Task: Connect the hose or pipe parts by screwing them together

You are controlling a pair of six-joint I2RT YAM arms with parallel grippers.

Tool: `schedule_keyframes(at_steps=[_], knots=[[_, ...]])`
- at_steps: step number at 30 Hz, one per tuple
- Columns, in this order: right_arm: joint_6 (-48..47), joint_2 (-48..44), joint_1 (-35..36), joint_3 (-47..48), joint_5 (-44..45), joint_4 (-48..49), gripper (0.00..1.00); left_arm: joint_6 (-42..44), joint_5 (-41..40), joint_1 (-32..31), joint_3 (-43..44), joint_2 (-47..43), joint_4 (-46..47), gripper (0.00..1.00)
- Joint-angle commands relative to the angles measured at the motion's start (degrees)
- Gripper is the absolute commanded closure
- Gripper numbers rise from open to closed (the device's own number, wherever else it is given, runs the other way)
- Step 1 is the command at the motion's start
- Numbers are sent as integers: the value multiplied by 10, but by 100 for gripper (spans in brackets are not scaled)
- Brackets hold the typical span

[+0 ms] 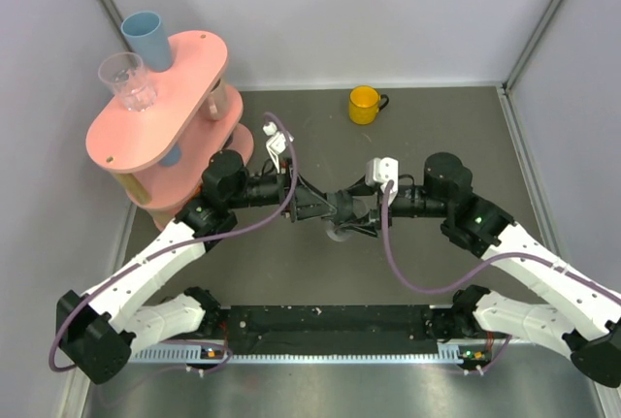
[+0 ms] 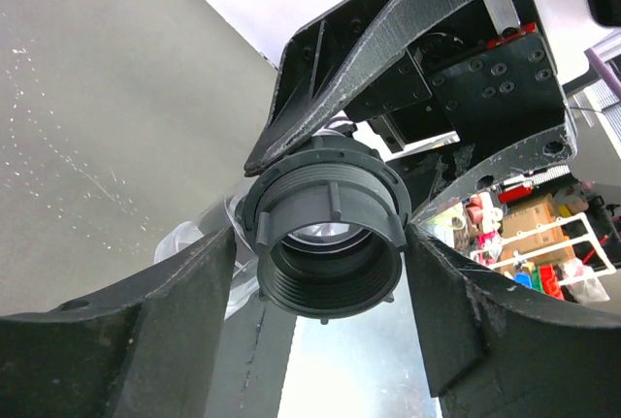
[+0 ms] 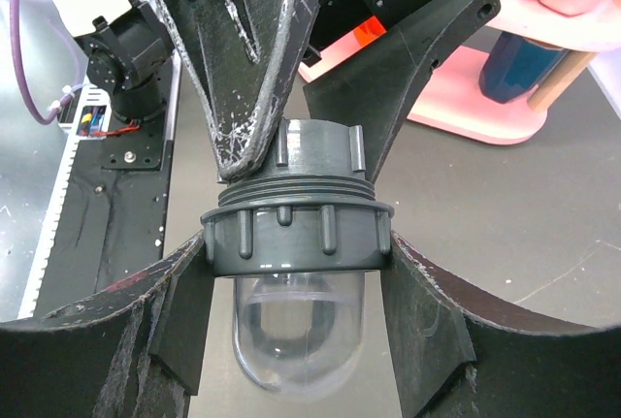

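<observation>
Grey fitting [image 3: 296, 234] (clear dome at one end) hung mid-air over the worktop [image 1: 456, 137], clamped at its collar by the right hand [image 3: 296, 255]; left hand [image 2: 320, 243] closely flanked its threaded end, grip unclear

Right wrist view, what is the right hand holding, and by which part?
The right hand holds the pipe fitting by its dark ribbed collar, pinched from both sides.

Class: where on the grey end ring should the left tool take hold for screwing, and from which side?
Grip the end ring across its ribbed outer wall, approaching end-on along the fitting's axis, opposite the right tool. The round ribbed wall suits a turning pinch, and the right tool holds the ribbed collar beside the clear dome.
</observation>
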Motion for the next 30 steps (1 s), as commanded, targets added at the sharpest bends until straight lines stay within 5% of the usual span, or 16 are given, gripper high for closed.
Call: schedule_keyframes(at_steps=[1,5,12,24,30], knots=[[11,5,2,29,-16,31,100,15,24,-5,-12,-3,46,30],[17,9,2,33,-23,31,100,38,37,-12,-19,-4,51,44],[55,23,1,48,-24,33,98,123,55,-15,-45,-15,78,100],[59,8,-4,46,11,-21,45,175,26,-5,-7,9,18,100],[44,-14,-5,40,8,-54,37,165,22,-1,0,19,18,100]])
